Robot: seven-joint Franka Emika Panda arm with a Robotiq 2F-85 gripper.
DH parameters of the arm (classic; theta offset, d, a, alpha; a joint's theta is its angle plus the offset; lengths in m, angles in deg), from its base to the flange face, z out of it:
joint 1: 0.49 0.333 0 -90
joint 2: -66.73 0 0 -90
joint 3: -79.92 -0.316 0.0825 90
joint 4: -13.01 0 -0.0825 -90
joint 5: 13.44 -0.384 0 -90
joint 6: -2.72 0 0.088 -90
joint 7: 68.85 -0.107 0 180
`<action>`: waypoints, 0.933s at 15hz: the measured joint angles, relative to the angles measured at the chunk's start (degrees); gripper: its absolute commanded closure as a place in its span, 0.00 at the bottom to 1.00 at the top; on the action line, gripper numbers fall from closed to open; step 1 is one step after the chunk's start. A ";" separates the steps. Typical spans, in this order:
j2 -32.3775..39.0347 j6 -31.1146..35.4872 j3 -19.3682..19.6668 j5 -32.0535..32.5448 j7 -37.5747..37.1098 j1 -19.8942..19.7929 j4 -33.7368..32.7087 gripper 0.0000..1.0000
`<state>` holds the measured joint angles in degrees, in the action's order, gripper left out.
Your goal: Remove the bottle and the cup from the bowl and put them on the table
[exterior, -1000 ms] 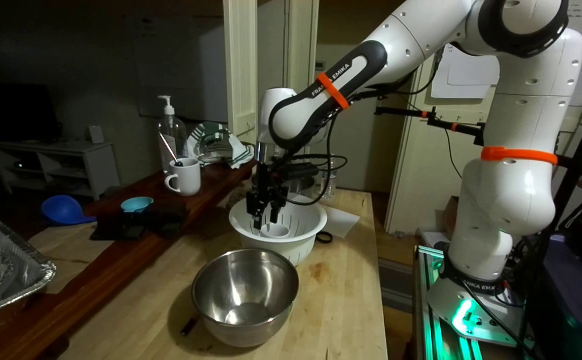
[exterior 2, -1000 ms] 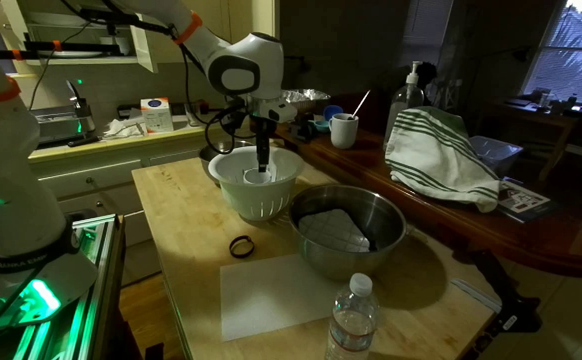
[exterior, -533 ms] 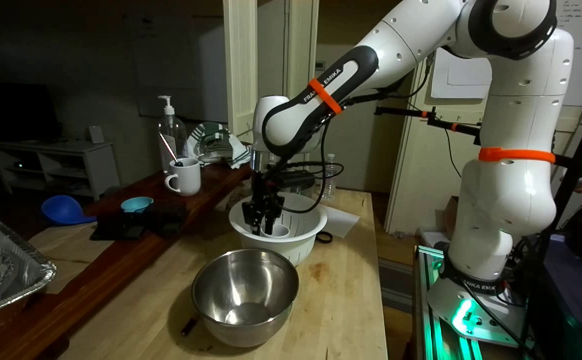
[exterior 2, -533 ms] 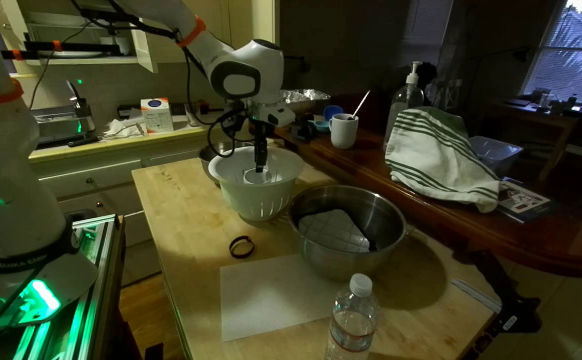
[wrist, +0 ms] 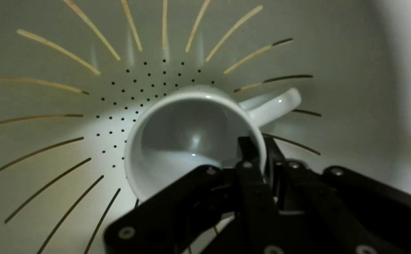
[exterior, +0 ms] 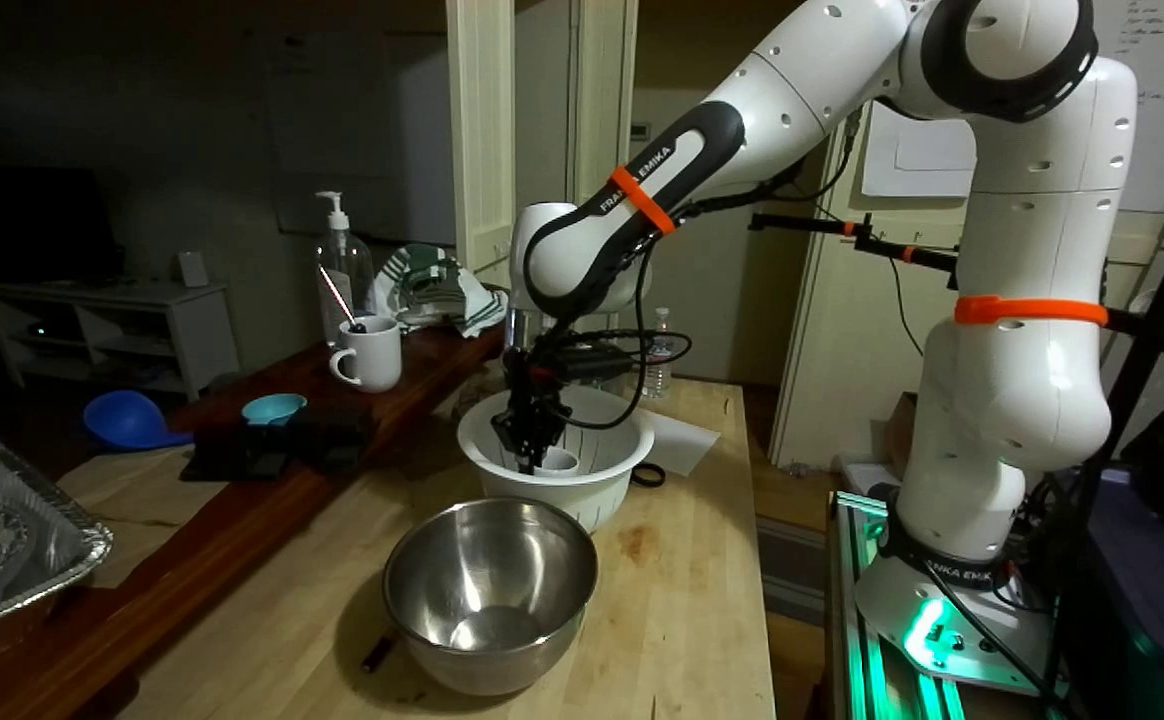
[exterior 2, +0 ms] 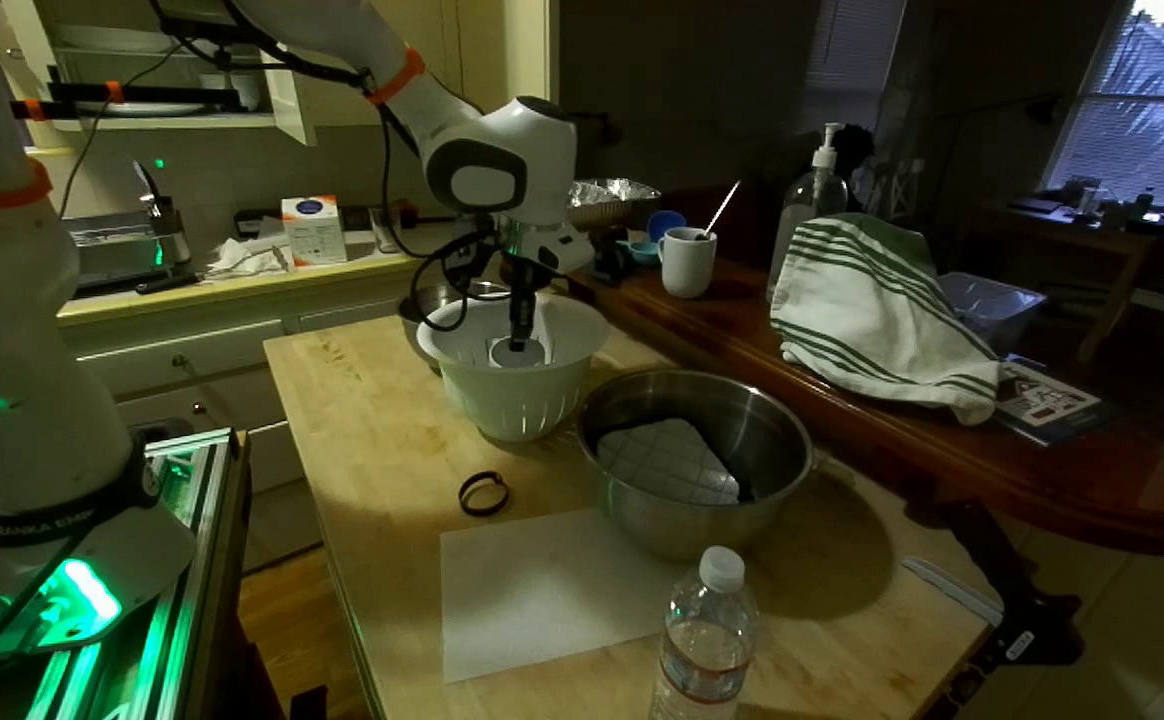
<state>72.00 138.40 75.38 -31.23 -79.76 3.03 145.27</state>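
Note:
The white bowl (exterior 2: 512, 400) with slotted sides stands on the wooden table (exterior: 687, 600). Inside it sits the cup (wrist: 191, 123), a white mug, upright on the bowl's floor with its handle pointing to the upper right in the wrist view. My gripper (wrist: 261, 144) is shut on the cup's wall: one finger is inside the rim and the other is outside, just below the handle. In both exterior views the gripper (exterior: 532, 462) reaches down into the bowl from above. The bottle (exterior 2: 707, 650), clear plastic with a white cap, stands upright on the table, outside the bowl.
A shiny steel bowl (exterior: 492, 590) stands close beside the white bowl. On the other side is another steel bowl (exterior 2: 772, 480) with a grey quilted thing in it. White paper (exterior 2: 542, 600) and a black ring (exterior 2: 484, 495) lie nearby. A raised dark counter (exterior 2: 632, 300) runs alongside.
My gripper has come down and its fingers, apart a second ago, have closed on the cup's wall. The cup still sits in the bowl.

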 measured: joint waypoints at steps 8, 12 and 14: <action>-9.04 -8.59 -0.01 9.33 -1.58 0.20 -0.11 0.97; -15.48 -14.62 -0.25 14.23 -1.71 0.19 -0.62 0.97; -18.45 -16.90 -0.56 17.52 -3.57 0.01 -0.71 0.97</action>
<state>53.55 121.50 74.81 -13.70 -83.33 3.04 144.56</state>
